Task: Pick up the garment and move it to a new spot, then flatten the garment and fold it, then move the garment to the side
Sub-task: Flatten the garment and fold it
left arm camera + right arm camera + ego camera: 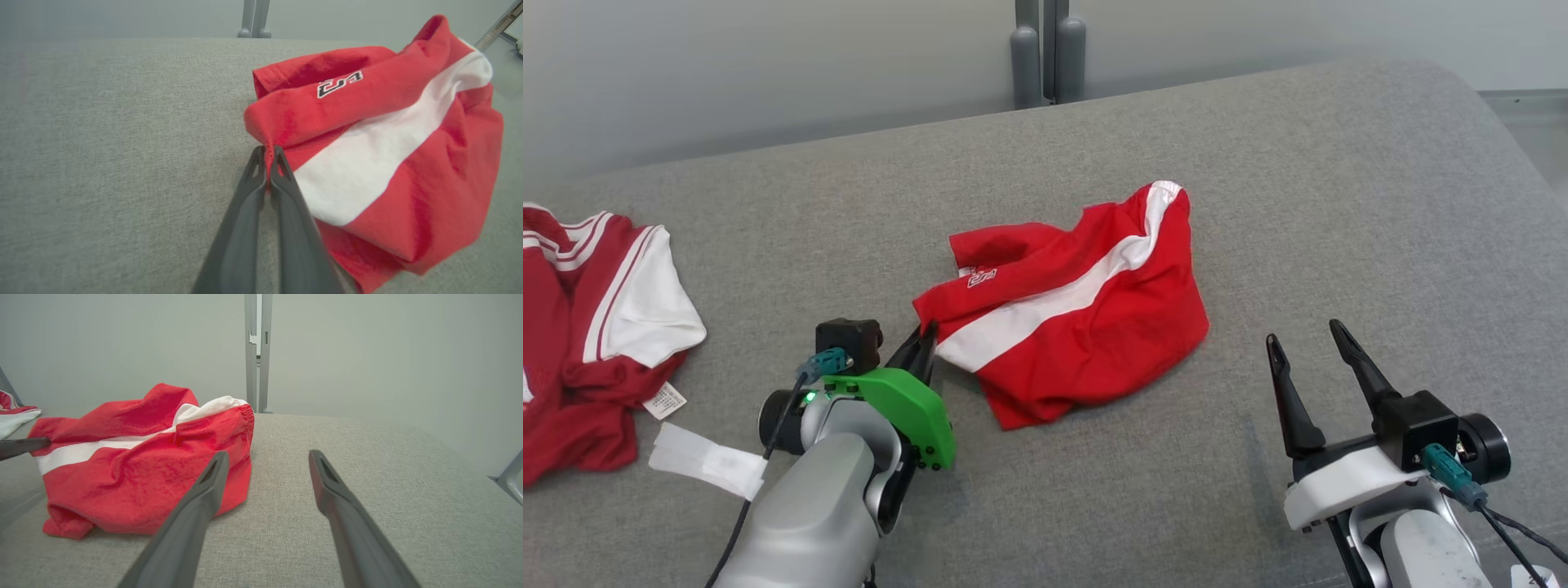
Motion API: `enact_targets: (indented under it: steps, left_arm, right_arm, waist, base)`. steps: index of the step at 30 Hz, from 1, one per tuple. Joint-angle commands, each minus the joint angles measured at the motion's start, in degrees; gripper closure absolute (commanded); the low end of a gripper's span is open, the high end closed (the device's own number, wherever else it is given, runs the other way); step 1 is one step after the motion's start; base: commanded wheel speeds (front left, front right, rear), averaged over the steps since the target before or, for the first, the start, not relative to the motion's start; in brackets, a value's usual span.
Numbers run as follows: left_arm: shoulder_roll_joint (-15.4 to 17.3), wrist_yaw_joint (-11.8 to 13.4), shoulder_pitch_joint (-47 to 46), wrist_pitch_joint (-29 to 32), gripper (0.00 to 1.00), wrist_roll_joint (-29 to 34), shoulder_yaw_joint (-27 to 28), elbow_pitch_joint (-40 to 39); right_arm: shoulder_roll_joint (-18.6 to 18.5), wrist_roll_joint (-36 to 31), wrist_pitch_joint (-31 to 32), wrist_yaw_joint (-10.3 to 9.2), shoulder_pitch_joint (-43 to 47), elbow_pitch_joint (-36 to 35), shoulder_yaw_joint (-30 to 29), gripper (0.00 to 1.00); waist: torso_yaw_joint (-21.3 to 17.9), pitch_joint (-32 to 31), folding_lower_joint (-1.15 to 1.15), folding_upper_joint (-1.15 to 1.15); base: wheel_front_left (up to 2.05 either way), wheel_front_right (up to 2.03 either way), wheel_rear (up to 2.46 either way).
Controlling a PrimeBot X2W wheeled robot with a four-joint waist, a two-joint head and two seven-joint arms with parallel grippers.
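1. Middle of the grey bench (pixel 1339 163): the red garment (pixel 1078 327) lies in a rumpled heap. In the head view a broad white stripe runs across it from 8 o'clock up to 1 o'clock, and there's small lettering near its 10 o'clock edge.
2. The left claw (pixel 923 339) is right in at the garment's 8 o'clock corner, pressed together and pinching a fold of red cloth.
3. The left wrist view shows it up close: the two dark fingers (pixel 282 175) meet at the tips with a sliver of red hem caught between them. The rest of the garment spills away toward 3 o'clock.
4. A green cover (pixel 907 404) sits on that wrist, just behind the claw.
5. The right claw (pixel 1307 336) is out at 4 o'clock from the garment, spread wide with nothing between its fingers, and in the head view it sits apart from the cloth.
6. Looking along the right claw, there's bare grey fabric in the gap, and the garment bulks up at 10 o'clock with its gathered edge facing this way.
7. Far over at the bench's 9 o'clock lies a crumpled red-and-white jersey (pixel 596 327), well apart from the garment, with a white label strip (pixel 707 461) just beside it at 5 o'clock.
8. At 12 o'clock, past the bench's far edge, grey posts (pixel 1049 49) stand against a pale wall.
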Motion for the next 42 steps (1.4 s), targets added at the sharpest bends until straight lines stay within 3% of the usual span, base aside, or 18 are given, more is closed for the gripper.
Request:
enact_targets:
  steps: [1, 6, 18, 25, 26, 27, 28, 35, 42]
  left_arm:
    - [1.0, 0.6, 0.3, 0.3, 1.0, 0.3, 0.0, 0.1]
    - [3.4, 3.2, -0.8, 4.3, 1.0, -0.2, 0.4, -1.0]
    - [12.9, 13.4, -0.7, 13.9, 1.0, 3.8, -1.5, -10.6]
    - [13.9, 16.4, -1.4, 16.0, 1.0, 5.1, -2.4, -12.5]
    - [13.7, 17.1, -1.5, 15.4, 0.79, 5.1, -2.2, -12.4]
    - [13.6, 17.8, -1.5, 14.9, 0.65, 5.2, -2.0, -12.1]
    - [13.4, 18.4, -1.5, 14.3, 0.0, 5.3, -1.8, -11.6]
    - [12.4, 19.1, -1.2, 8.9, 0.0, 4.8, -0.6, -10.0]
    - [10.4, 18.1, 2.9, 1.9, 0.0, 5.2, -1.0, -14.9]
  right_arm:
    - [-0.1, 0.6, -0.2, -0.02, 0.6, 0.2, 0.0, 0.0]
    - [-0.1, 1.1, -0.2, -0.02, 1.4, 0.4, -0.2, 0.0]
    - [-0.1, 1.7, -0.2, -0.02, 0.6, 0.1, 0.1, 0.0]
    - [-0.1, 1.1, -0.2, -0.02, -0.3, 0.4, 0.4, 0.0]
    - [-0.1, 1.0, -0.2, -0.02, -0.5, 0.5, 0.5, 0.0]
    - [-0.1, 0.9, -0.2, -0.02, -0.8, 0.6, 0.6, 0.0]
    - [-0.1, 0.9, -0.2, -0.02, -1.0, 0.7, 0.7, 0.0]
    - [-0.1, 1.9, -0.2, -0.02, -1.7, 1.5, 1.1, 0.0]
    - [-0.1, 5.9, -0.2, -0.02, -7.0, 5.3, 2.9, 0.0]
  waist:
    - [1.2, -1.3, 0.0, 0.0]
    - [2.1, -2.7, 0.0, 0.0]
    - [0.9, -1.3, 0.0, 0.0]
    - [-0.6, 0.8, 0.0, 0.0]
    - [-0.9, 1.0, 0.0, 0.0]
    - [-1.1, 1.2, 0.0, 0.0]
    - [-1.3, 1.4, 0.0, 0.0]
    - [-0.5, 1.3, 0.0, 0.0]
    - [4.9, -0.2, 0.0, 0.0]
  base:
    - [0.0, 0.0, 0.0]
    - [0.0, 0.0, 0.0]
    - [0.0, 0.0, 0.0]
    - [0.0, 0.0, 0.0]
    - [0.0, 0.0, 0.0]
    - [0.0, 0.0, 0.0]
    - [0.0, 0.0, 0.0]
    - [0.0, 0.0, 0.0]
    - [0.0, 0.0, 0.0]
